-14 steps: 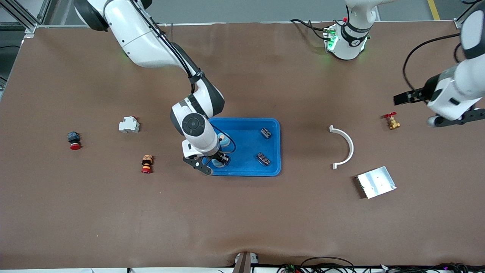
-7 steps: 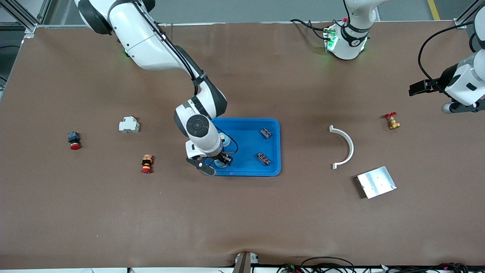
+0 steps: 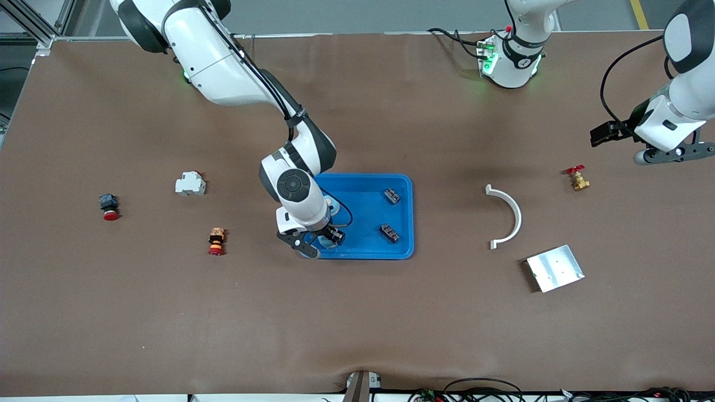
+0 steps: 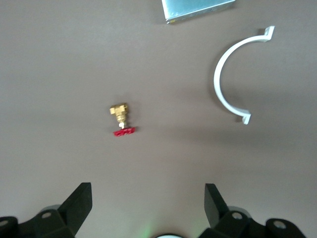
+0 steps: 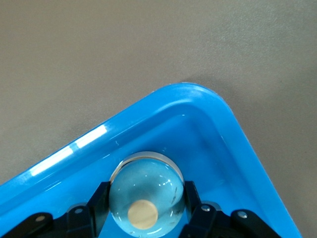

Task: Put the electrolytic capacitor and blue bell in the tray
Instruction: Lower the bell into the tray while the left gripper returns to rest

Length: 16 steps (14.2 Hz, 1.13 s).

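Right gripper (image 5: pixel 146 208), jaws pinching the glossy pale-blue domed bell (image 5: pixel 145 191), inside the smooth bright-blue plastic tray (image 5: pixel 237 153); left gripper (image 4: pixel 148 208) jaws spread over the brown bench (image 4: pixel 74 59).

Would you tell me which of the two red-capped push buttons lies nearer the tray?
The orange-bodied button; the black-bodied button lies farther from the blue tray.

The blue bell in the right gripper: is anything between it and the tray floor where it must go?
Nothing visible is. The right gripper, shut on the blue bell, holds it over a bare corner of the tray. The left gripper waits open over bare table.
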Motion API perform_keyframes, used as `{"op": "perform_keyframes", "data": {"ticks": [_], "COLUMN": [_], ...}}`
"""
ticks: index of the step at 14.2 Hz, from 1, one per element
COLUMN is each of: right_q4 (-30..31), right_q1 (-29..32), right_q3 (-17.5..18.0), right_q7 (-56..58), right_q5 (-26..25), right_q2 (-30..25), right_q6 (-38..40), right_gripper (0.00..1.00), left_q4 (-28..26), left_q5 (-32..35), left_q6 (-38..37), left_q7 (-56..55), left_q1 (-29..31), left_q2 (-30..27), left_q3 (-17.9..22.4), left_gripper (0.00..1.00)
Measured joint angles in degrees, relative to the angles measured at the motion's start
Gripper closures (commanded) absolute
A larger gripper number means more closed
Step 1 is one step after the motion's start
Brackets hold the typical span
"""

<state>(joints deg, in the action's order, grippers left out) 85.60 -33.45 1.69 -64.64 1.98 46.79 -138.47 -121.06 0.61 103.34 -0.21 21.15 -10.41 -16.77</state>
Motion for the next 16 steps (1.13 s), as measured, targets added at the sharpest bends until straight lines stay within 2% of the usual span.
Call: {"op": "perform_keyframes", "data": {"ticks": [4,6,9,12,13,14,16], "right_q4": [-0.06,-0.1,-0.13,-0.17,-0.18,-0.19,-0.21], "right_q1": [-0.01,-0.01,-0.01,-0.02,-0.02,-0.02,-0.03], "right_q3": [0.0,0.0,0.0,-0.01,-0.02,-0.02,-0.02], "right_q7": [-0.03,-0.04,-0.07,-0.2,-0.35,-0.48,-0.8], "right_q5": [0.0,0.0,0.0,0.0,0.0,0.0,-0.46], "right_q2": [0.05,0.07,0.09,0.11,0.11,0.12,0.13], "right_q6": [0.0,0.0,0.0,0.0,0.0,0.0,0.0], "right_gripper": [1.0,1.0,1.0,1.0,0.44,0.0,0.0], "left_q4": [-5.09,-5.03,-1.58,5.65,9.16,13.16,21.24], "left_q5": [-1.23,-2.39,-2.66,-2.76,-2.77,-2.78,-2.78], "left_q6": [6.66,7.02,4.79,-0.9,-3.27,-5.96,-11.35], "left_q7": [0.04,0.84,1.25,1.25,1.25,1.25,1.25], "left_q1": [-0.05,-0.02,-0.01,0.0,0.0,-0.01,-0.05], "left_q2": [-0.14,-0.54,-1.2,-0.6,0.39,1.97,6.18], "left_q3": [-0.11,-0.08,0.0,0.08,0.09,0.09,0.06], "left_gripper": [0.0,0.0,0.0,0.0,0.0,0.0,0.0]}}
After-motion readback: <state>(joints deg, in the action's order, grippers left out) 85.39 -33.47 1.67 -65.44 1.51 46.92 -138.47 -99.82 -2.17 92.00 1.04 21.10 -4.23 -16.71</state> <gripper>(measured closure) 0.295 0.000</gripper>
